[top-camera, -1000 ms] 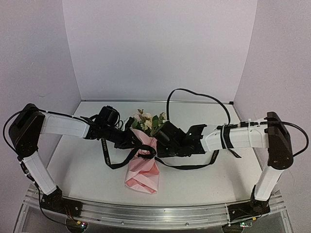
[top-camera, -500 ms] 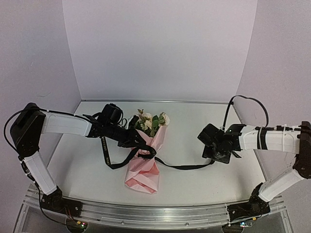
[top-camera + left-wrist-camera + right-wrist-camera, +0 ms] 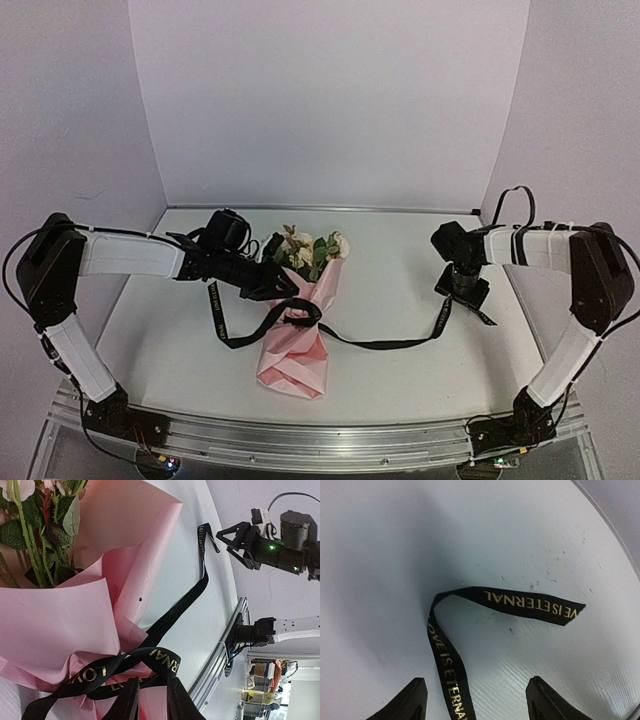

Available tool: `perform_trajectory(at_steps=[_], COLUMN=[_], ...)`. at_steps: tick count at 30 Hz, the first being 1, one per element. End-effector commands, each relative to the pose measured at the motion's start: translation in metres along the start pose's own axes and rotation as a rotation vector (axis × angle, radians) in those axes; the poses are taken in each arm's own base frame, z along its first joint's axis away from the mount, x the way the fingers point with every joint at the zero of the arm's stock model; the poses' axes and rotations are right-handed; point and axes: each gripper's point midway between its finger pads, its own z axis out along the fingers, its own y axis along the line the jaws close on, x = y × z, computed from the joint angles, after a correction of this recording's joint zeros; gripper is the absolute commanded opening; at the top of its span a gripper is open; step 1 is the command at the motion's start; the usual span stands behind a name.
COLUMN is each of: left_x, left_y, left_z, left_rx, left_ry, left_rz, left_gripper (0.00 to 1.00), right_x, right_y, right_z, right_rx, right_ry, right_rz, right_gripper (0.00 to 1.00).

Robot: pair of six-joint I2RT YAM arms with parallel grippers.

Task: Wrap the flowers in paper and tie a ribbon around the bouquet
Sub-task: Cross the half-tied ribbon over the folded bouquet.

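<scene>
1 ribbon (image 3: 530,603) around bouquet (image 3: 295,360) (ends loose)

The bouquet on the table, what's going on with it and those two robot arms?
The flowers are already bundled in a cone of pink paper, and the black ribbon is looped around the waist of the bouquet, with its tails lying loose on the table. The left gripper sits at that loop, its jaws nearly closed but not holding the ribbon. The right gripper hovers with open jaws over the ribbon's far end, not holding it.
</scene>
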Motion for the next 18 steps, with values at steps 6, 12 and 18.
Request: perform_trajectory(at_steps=[6, 12, 18], left_x=[-0.029, -0.034, -0.040], left_y=[-0.035, -0.036, -0.033], left_z=[-0.036, -0.050, -0.066], left_rx=[0.002, 0.003, 0.005], left_ry=[-0.099, -0.126, -0.154], left_rz=[0.115, 0.115, 0.102], left_gripper=[0.21, 0.21, 0.21], right_x=[-0.020, -0.022, -0.026], right_y=[0.020, 0.021, 0.041], right_z=[0.032, 0.048, 0.052], right_rx=[0.012, 0.030, -0.010], right_ry=[0.075, 0.107, 0.139], right_rz=[0.071, 0.101, 0.077], right_gripper=[0.57, 0.40, 0.04])
